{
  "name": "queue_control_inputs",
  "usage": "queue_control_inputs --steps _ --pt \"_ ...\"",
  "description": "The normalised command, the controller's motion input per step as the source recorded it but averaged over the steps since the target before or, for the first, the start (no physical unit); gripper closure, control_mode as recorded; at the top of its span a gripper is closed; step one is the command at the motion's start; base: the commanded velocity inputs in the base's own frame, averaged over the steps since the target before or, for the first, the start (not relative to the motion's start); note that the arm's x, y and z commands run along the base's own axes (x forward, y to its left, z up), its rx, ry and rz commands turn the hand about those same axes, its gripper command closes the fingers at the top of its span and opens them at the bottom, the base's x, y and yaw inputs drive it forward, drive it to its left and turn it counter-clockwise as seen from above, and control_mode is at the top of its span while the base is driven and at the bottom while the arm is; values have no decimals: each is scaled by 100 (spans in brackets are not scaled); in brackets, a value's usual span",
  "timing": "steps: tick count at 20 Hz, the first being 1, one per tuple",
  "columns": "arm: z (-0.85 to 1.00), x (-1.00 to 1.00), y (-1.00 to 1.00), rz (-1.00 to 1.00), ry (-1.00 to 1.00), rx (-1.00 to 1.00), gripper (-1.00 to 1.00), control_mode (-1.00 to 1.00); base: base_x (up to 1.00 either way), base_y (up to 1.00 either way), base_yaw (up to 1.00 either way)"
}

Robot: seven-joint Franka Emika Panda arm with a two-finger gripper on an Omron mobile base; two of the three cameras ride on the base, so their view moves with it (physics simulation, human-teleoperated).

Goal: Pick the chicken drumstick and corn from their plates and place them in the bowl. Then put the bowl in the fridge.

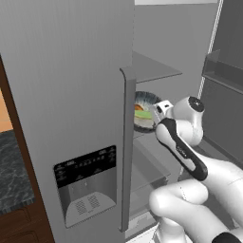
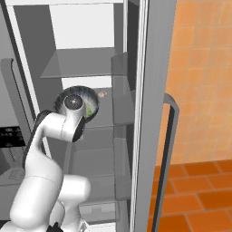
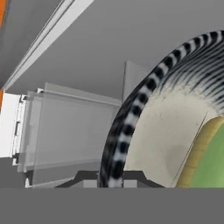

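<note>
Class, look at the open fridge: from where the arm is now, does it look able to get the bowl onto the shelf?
Probably yes. The right-hand door stands open, the arm reaches inside the fridge, and the bowl with the corn already sits at shelf level, the jaws shut on its rim. Nothing visible blocks the way.

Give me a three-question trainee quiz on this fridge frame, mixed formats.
1. True or false: the bowl is inside the open fridge, at shelf height.
2. Multiple choice: in the hand view, what does the pincer close on? A) the fridge handle B) the bowl's rim C) a plate
3. Short answer: what green and yellow food lies in the bowl?

Key:
1. True. Both base views show it in the fridge; whether it already rests on the shelf cannot be told.
2. B. The striped rim runs down between the fingertips, and the pincer is shut on it.
3. The corn.
</note>
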Motion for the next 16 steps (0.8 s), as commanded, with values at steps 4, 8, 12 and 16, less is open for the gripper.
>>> queue_control_inputs --steps 4,8,12,16 --pt "-23 20 2 0 7 0 100 -100 0 0 0" --pt "-19 18 0 0 3 0 100 -100 0 0 0" --pt "-24 36 8 0 1 0 100 -100 0 0 0" --pt "-25 44 5 0 5 0 100 -100 0 0 0"
